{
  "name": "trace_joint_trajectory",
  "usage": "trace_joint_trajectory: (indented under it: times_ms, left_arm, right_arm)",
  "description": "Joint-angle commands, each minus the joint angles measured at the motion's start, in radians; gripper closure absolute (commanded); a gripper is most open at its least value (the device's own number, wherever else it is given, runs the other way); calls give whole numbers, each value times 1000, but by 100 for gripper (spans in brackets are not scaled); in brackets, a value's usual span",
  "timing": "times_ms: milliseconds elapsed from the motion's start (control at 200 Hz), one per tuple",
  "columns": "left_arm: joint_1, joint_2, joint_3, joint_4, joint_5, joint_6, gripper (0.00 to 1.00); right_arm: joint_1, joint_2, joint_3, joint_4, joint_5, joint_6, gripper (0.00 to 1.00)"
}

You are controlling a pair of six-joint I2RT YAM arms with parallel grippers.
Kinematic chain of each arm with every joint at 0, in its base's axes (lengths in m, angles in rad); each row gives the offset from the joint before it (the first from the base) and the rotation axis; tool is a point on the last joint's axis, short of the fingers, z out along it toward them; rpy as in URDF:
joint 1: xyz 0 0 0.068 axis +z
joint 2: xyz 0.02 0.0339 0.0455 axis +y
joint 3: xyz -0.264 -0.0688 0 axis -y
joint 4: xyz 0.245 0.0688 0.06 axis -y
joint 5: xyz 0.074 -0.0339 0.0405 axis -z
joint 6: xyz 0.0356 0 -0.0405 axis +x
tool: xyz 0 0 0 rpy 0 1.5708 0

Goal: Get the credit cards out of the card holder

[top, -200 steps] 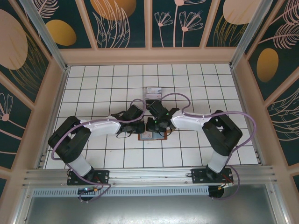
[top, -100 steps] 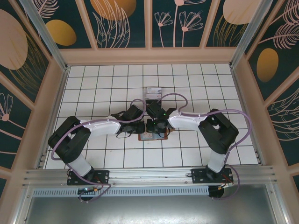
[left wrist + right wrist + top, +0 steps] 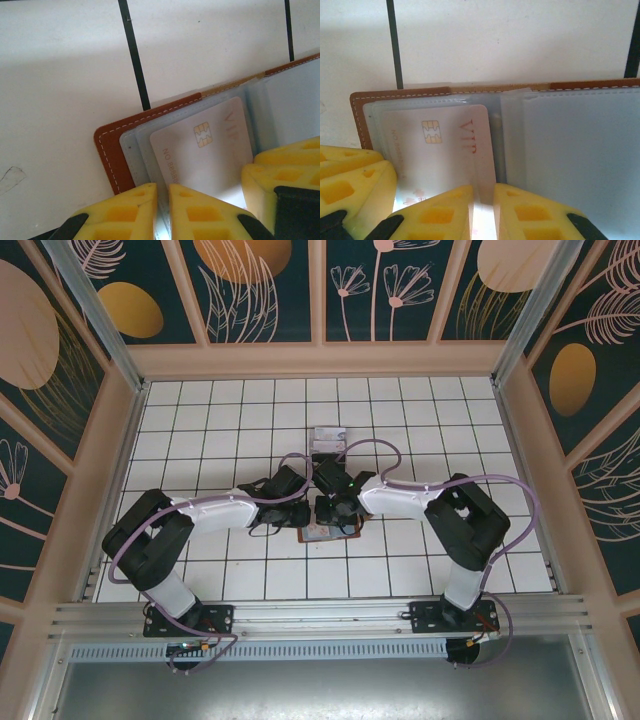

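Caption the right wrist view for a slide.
Right gripper stands slightly open over a pale chip card lying in the open brown wallet.

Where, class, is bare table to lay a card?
Free: table tiles left of the left arm, right of the right arm, and far rows beyond the clear stand. Crowded: centre, left gripper and right gripper at the card holder.

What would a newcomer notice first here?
A pale plastic card with a gold chip and reddish VIP lettering lies in the open brown leather wallet at the centre of the white tiled table. The right gripper stands slightly open over the card's edge while the left gripper is slightly open over the wallet's clear sleeve.
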Motion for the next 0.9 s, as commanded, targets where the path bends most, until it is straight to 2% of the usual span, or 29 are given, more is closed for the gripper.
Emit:
trace_joint_trajectory:
  times_ms: [0,255,896]
  left_arm:
    - [-5,-14,7,-84,-27,4,83]
    - [-5,-9,16,-106,-47,9,83]
    - [-6,37,34,-161,-94,37,84]
  right_arm:
    - [6,1,16,-82,57,-10,78]
    - [6,-3,18,-90,63,-4,74]
    - [-7,-48,-25,-9,4,16,71]
